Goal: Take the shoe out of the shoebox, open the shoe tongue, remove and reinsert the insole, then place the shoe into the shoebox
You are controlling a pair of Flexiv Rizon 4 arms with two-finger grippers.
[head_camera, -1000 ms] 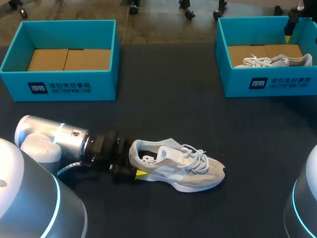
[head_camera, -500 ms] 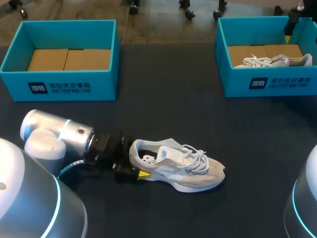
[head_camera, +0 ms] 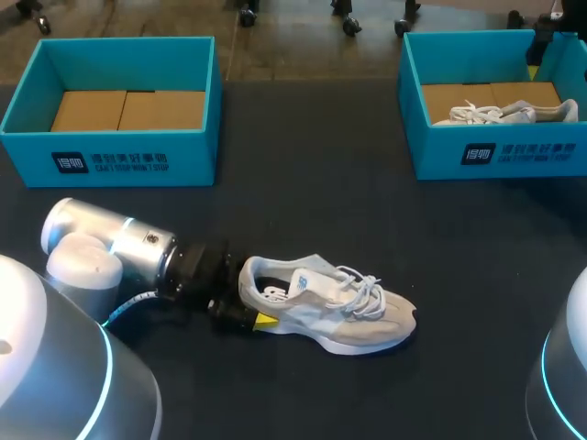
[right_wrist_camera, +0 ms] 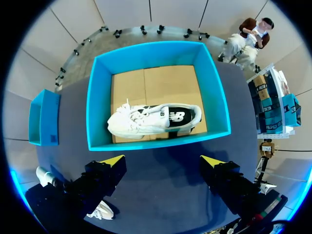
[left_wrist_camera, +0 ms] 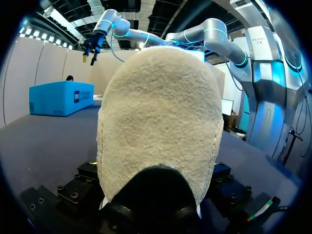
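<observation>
The shoe [head_camera: 326,307] lies on its sole on the dark desk [head_camera: 303,211], out in the open. I'd judge it light. The pale upper looks soft and would give under a squeeze, while the sole and the padded heel [left_wrist_camera: 158,117] look firmer. The heel's fuzzy, suede-like face should keep it from slipping. The heel cup or the sole's sidewall seems the best place to take hold. The loose laces [head_camera: 367,293] could snag, and the pale tongue [head_camera: 310,278] is floppy enough to need a gentle pull.

The left claw [head_camera: 237,313] sits low on the desk, right up against the shoe's heel. In the left wrist view the heel is so close ahead of the claw that it hides the middle of the view. I cannot tell whether the claw actually has the heel clamped or merely rests against it.

The empty shoebox [head_camera: 119,165] stands well beyond the shoe on its heel side. The second shoebox [right_wrist_camera: 97,107], holding a white shoe [right_wrist_camera: 151,119], stands well beyond the shoe on its toe side. The right claw [right_wrist_camera: 163,161] hangs high above that second shoebox, well apart from the shoe, spread wide and holding nothing.
</observation>
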